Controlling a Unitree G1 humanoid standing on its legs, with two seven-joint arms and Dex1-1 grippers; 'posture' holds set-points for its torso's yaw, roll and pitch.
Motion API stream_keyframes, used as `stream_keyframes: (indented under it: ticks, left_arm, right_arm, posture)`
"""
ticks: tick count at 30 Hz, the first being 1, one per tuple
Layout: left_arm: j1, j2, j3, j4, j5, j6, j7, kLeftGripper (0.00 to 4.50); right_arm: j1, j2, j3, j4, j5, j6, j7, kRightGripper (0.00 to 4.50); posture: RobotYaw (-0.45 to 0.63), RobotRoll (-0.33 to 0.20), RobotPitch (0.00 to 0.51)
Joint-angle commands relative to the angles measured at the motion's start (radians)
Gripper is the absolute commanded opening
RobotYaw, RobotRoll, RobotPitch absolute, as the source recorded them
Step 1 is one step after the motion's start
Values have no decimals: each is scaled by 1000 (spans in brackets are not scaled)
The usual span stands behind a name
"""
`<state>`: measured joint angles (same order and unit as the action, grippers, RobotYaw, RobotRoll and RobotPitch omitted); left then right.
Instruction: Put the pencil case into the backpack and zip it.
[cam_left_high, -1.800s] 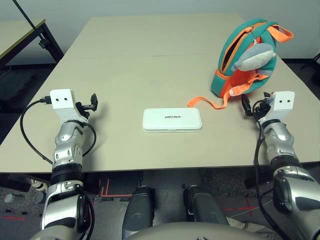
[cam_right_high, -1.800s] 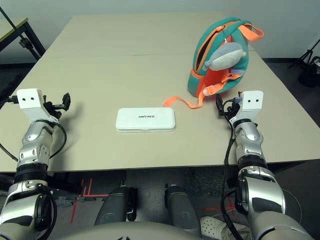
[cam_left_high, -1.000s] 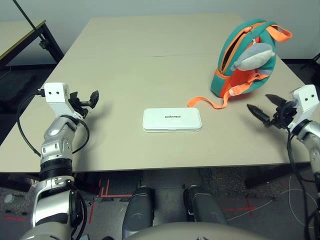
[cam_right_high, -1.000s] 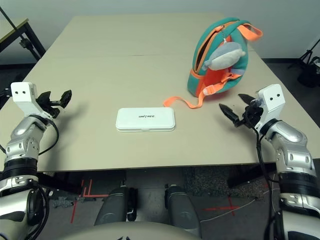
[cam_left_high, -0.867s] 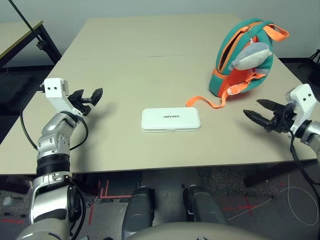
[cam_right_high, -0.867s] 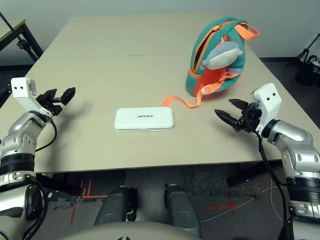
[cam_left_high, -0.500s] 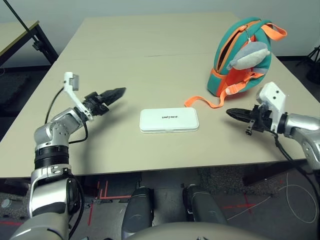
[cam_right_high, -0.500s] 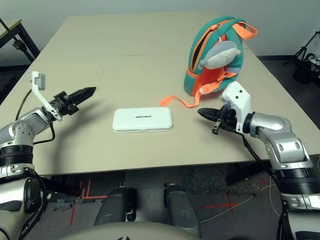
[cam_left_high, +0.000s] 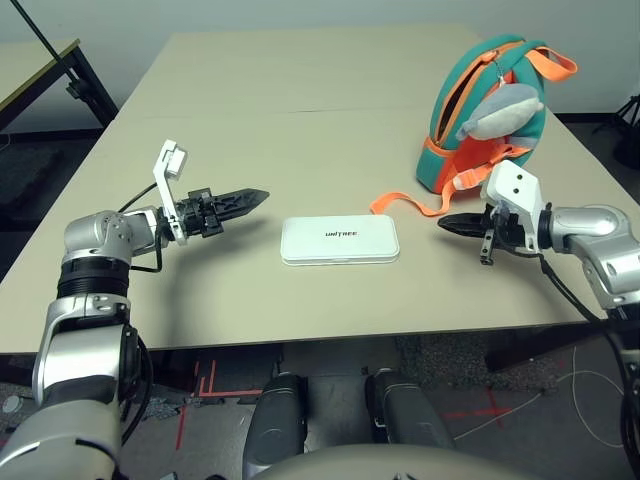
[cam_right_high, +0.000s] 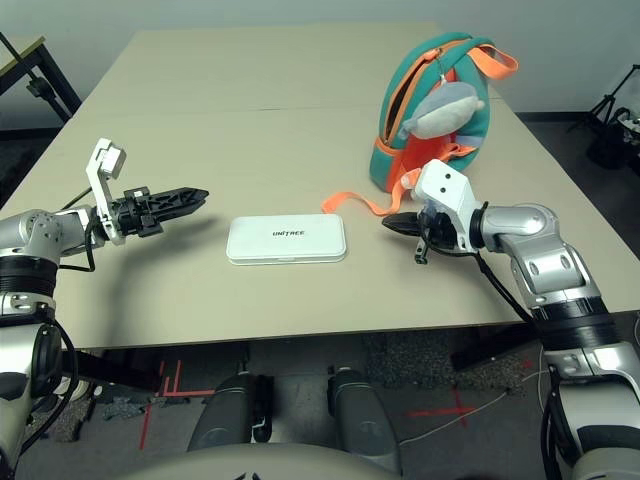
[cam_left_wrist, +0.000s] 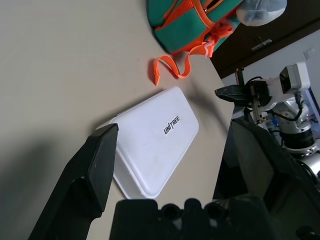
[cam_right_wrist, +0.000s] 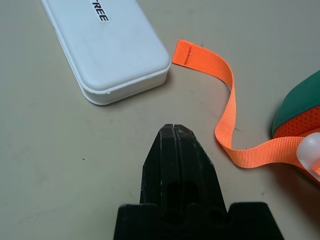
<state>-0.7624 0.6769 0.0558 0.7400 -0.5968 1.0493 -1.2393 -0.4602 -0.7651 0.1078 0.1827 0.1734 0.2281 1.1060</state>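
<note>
Our right fingers have closed on nothing, short of the pencil case; our left fingers spread wide, facing it. We probably grasp left-handed first.

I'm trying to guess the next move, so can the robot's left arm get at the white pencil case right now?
Probably yes: the left gripper is open, the pencil case lies flat just past its fingertips, and nothing stands between them.
</note>
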Motion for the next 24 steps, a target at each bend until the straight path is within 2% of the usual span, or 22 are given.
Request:
stream_keyframes:
  ticks: [1,11,24]
  left_arm:
    - [-42,4,-81,83,75,8,-65,4500]
    - [-97,-26,-163,190,185,-27,-155,4500]
    - [-74,-78,-143,245,246,-93,-135,4500]
  right_arm:
    - [-31,11,35,54,-36,-38,21,25]
    - [-84,73,113,175,-145,-148,11,25]
    - [-152,155,146,297,-230,-249,-5,25]
  posture:
    - [-101,0,65]
    - [-115,0,69]
    - [-116,0,80]
